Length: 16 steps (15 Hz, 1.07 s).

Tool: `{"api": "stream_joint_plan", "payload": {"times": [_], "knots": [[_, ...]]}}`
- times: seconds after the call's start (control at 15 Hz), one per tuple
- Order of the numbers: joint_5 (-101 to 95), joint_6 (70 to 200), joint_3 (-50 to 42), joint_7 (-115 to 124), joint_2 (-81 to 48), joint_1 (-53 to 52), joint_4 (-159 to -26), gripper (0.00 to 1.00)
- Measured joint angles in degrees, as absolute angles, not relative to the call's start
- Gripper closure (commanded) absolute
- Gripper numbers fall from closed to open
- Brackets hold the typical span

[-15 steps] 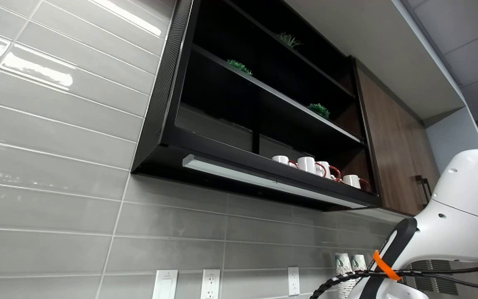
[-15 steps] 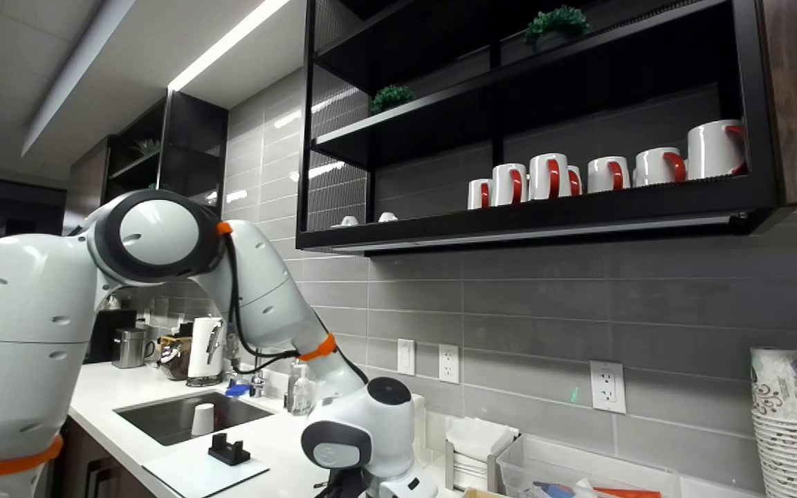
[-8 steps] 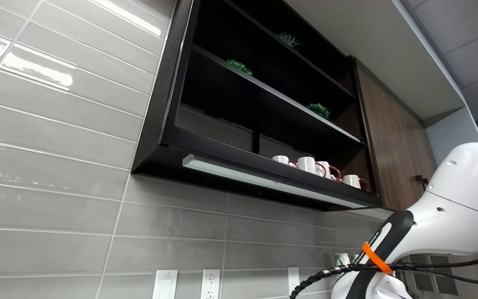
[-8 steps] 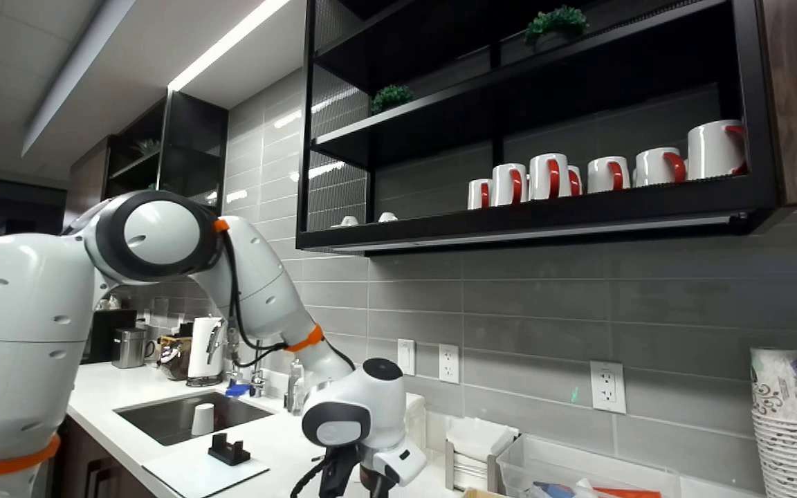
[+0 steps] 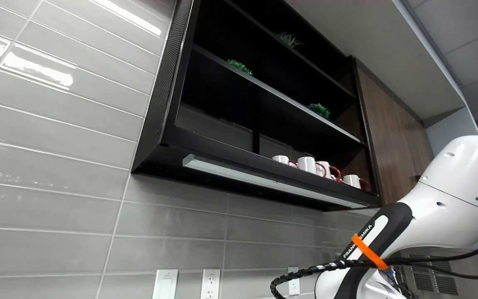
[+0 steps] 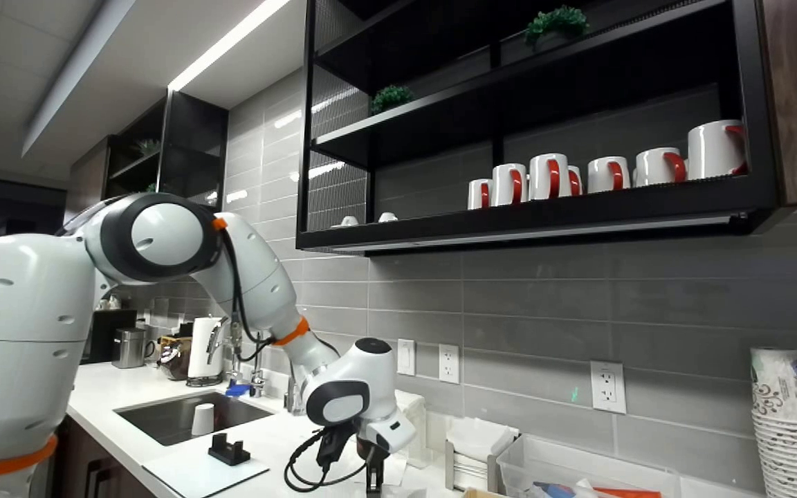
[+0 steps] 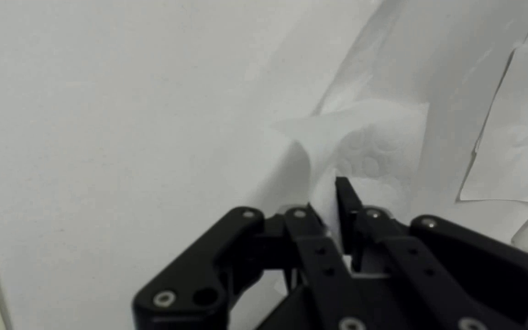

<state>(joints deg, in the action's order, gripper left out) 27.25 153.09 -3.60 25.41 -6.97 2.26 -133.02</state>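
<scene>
My gripper (image 7: 330,201) points down over a white counter (image 7: 131,114), its fingers close together. A thin white paper sheet (image 7: 392,123) with embossed round marks is pinched between them; it stands up in a fold and hides most of the left fingertip. The sheet's far part spreads out ahead of the fingers. In an exterior view the gripper (image 6: 374,490) is low at the bottom edge, with a pale bit of the paper (image 6: 404,492) beside the fingertips. In the remaining exterior view only the arm (image 5: 371,249) shows; the gripper is out of frame.
Another white sheet (image 7: 520,133) lies right of the gripper. A napkin holder (image 6: 450,465) and a clear bin (image 6: 647,465) stand near the wall. A sink (image 6: 156,418) and a black stand (image 6: 229,451) are farther left. Shelves with mugs (image 6: 548,176) hang above.
In an exterior view the gripper has risen into frame and shifted slightly left, bringing the fingers and a bit of paper into sight. In both exterior views the forearm has shifted left.
</scene>
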Motion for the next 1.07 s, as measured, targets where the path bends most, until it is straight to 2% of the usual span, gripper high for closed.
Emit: {"api": "stream_joint_plan", "payload": {"times": [1.07], "knots": [[12.38, 133.20, -3.99, 39.84, -6.90, 1.47, -119.69, 0.98]]}}
